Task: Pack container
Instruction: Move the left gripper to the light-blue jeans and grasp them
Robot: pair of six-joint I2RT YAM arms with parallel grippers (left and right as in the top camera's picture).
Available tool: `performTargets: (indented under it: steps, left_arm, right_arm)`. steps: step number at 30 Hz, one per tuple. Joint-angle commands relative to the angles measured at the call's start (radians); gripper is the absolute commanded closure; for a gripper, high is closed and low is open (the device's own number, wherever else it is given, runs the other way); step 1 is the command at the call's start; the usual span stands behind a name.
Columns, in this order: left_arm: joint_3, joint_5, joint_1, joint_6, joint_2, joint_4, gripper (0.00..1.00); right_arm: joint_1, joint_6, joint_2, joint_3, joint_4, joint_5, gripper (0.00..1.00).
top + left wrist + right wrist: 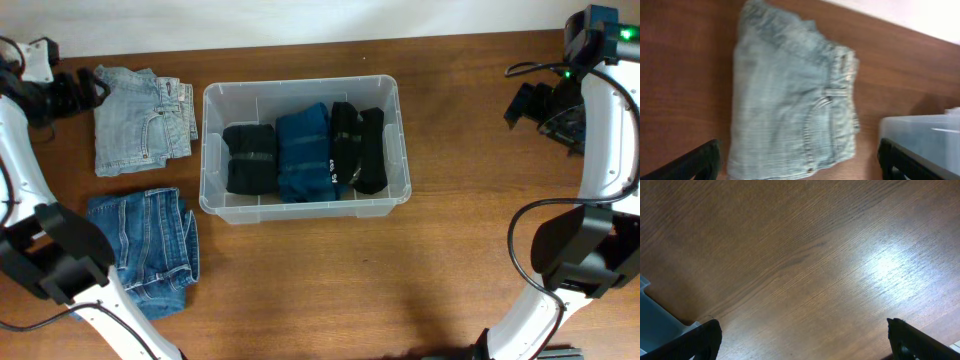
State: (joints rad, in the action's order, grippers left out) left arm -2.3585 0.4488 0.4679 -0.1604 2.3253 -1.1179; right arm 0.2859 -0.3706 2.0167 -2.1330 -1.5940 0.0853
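Light is shining down from above, and the overhead view is looking bright and sharp. A white glare spot is glowing on the table (885, 265). The left wrist view is looking blurry, making the pale jeans (790, 100) and the container (920, 137) fuzzy.

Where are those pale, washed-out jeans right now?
Seen from overhead, the pale jeans lie folded on the table at the robot's left, beside the container's left wall, with the darker jeans nearer the robot's base.

Legible markings: none.
I see small white print on a black folded garment (345, 140) in my container (300, 85); it is too small to read.
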Motion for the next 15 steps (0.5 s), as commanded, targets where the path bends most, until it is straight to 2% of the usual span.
performTargets:
  steps: [1, 6, 11, 15]
  left_arm:
    - [-0.013, -0.006, 0.055, -0.048, 0.077, -0.005, 0.01]
    - [-0.013, 0.002, 0.088, -0.077, 0.169, -0.024, 0.01]
    - [-0.013, 0.133, 0.103, -0.126, 0.246, -0.015, 0.01]
    - [-0.013, 0.17, 0.102, -0.125, 0.279, 0.008, 0.01]
  right_arm:
    - [0.003, -0.012, 0.002, 0.002, -0.001, 0.002, 0.01]
    - [0.003, -0.012, 0.002, 0.002, -0.001, 0.002, 0.01]
    - [0.003, -0.012, 0.002, 0.002, -0.001, 0.002, 0.01]
    - [0.003, -0.012, 0.002, 0.002, -0.001, 0.002, 0.01]
